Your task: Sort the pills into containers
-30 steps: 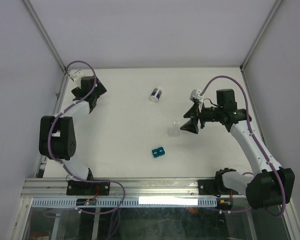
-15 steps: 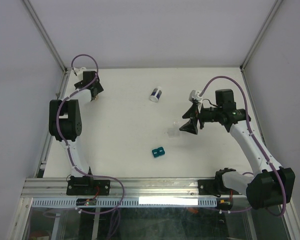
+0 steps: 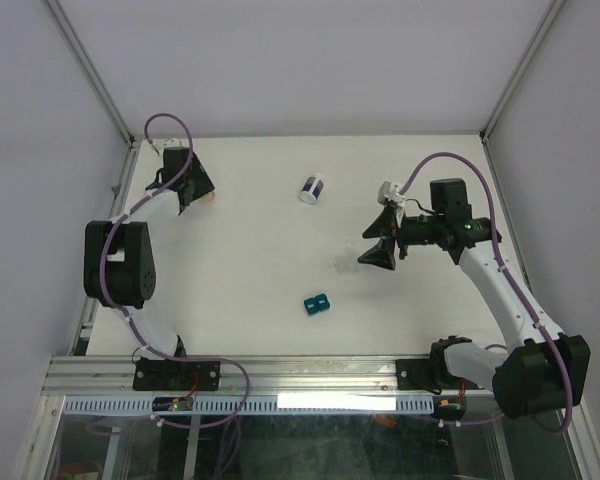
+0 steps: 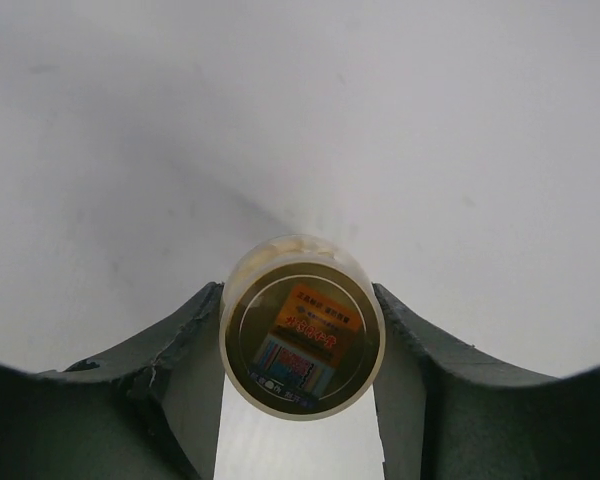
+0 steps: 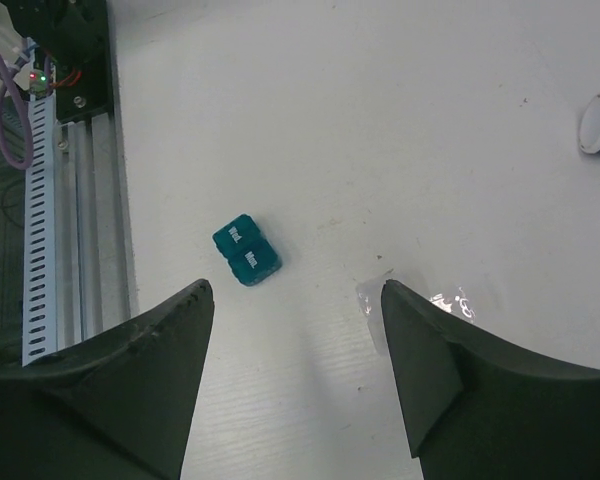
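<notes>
Left wrist: my left tool (image 4: pixel 300 292) is clamped on a small clear pot (image 4: pixel 302 335) with an orange label, held off the worktop (image 4: pixel 430 120). My right tool (image 5: pixel 295 292) stands apart above the worktop. See-through containers (image 5: pixel 372 300) lie just beside one finger, with a teal block (image 5: pixel 247 250) near.

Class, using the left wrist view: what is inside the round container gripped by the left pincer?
On the dark gold end of the round container is an orange-and-blue label, and pale lumps show at its upper rim, perhaps pills. The label covers whatever lies behind it.
</notes>
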